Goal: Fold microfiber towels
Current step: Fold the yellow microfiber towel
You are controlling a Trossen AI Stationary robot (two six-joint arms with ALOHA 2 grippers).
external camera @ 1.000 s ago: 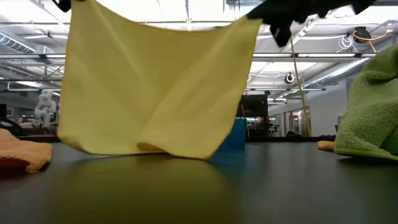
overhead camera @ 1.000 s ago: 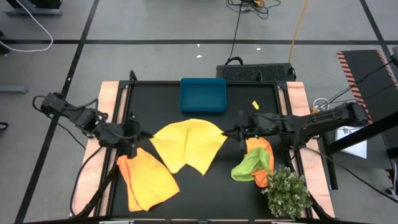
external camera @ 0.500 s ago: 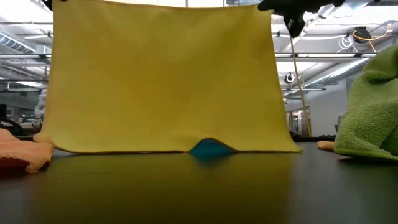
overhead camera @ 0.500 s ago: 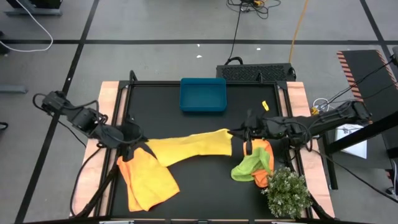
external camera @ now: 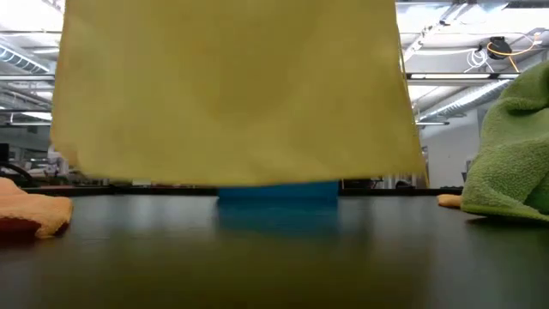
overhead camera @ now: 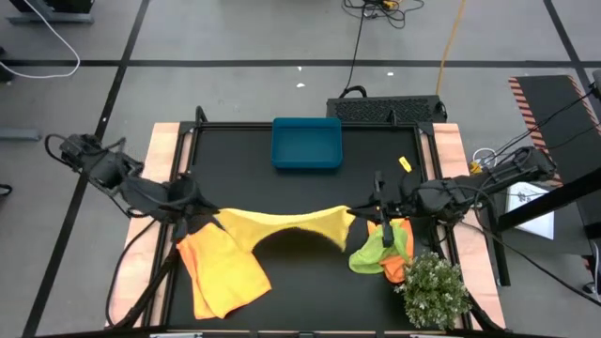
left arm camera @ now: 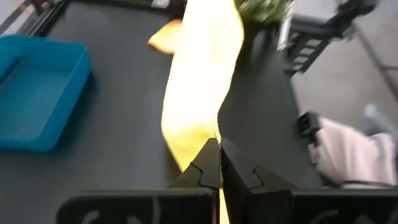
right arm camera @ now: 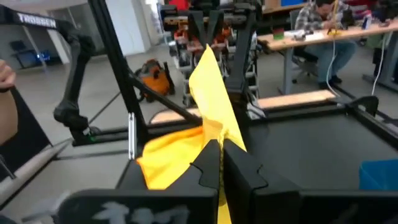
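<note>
Left claw (overhead camera: 212,217) is pinched shut on one top corner of the yellow towel (overhead camera: 282,223), out over the left side of the bench (overhead camera: 376,141). Below and beside it an orange towel (overhead camera: 223,272) lies spread flat. The yellow towel hangs as a taut sheet between the two arms; in the low view its bottom edge is clear of the bench, with the blue tray (overhead camera: 306,143) showing behind it. Right claw (overhead camera: 354,213) is pinched shut on the opposite top corner, just beside the heap of green towel (overhead camera: 374,250) and second orange towel (overhead camera: 394,233), with the plant (overhead camera: 433,289) near the front right corner.

Risks, as I judge them:
- Each grip is on a thin corner only. If the arms pull further apart, a corner could slip out and the sheet would drop in a crumple.
- On lowering, the left end could land on the flat orange towel and drag it along.
- The right end is close to the green heap; laying down there could catch it or fold crooked.
- Uneven lowering would skew the edges.
</note>
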